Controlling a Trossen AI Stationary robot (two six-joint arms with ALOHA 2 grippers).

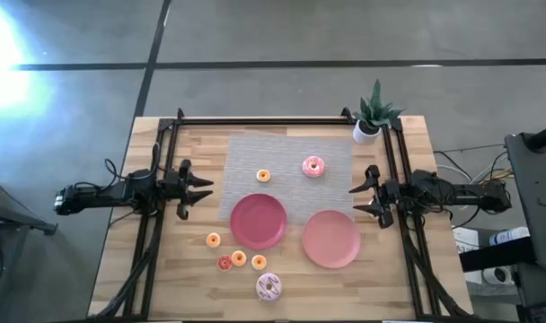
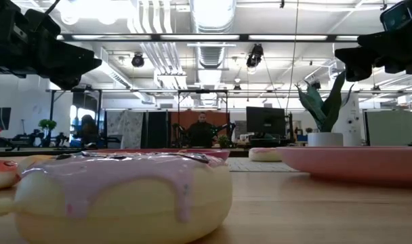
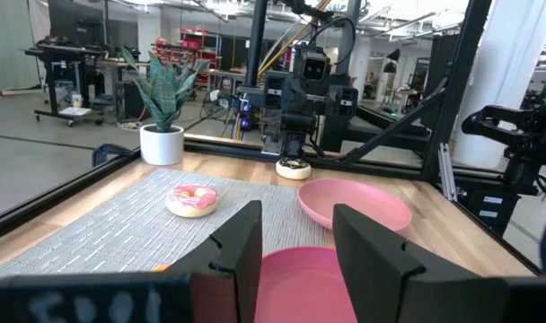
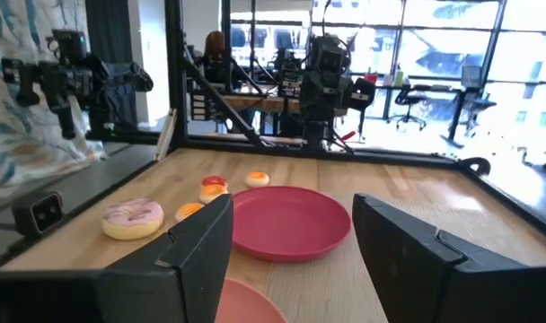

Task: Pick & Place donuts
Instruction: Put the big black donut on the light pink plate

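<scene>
Donuts [image 1: 313, 166]: glossy ring toys on wood table [image 1: 408, 269]; left pincer [image 1: 204, 190], right pincer [image 1: 356, 199] spread.

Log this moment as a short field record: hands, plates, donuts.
left hand: open, empty, at the table's left side
right hand: open, empty, at the table's right side
plates: dark pink plate and lighter pink plate, both empty
donuts on mat: pink donut, small orange donut
donuts on wood: four small donuts, sprinkled donut
</scene>
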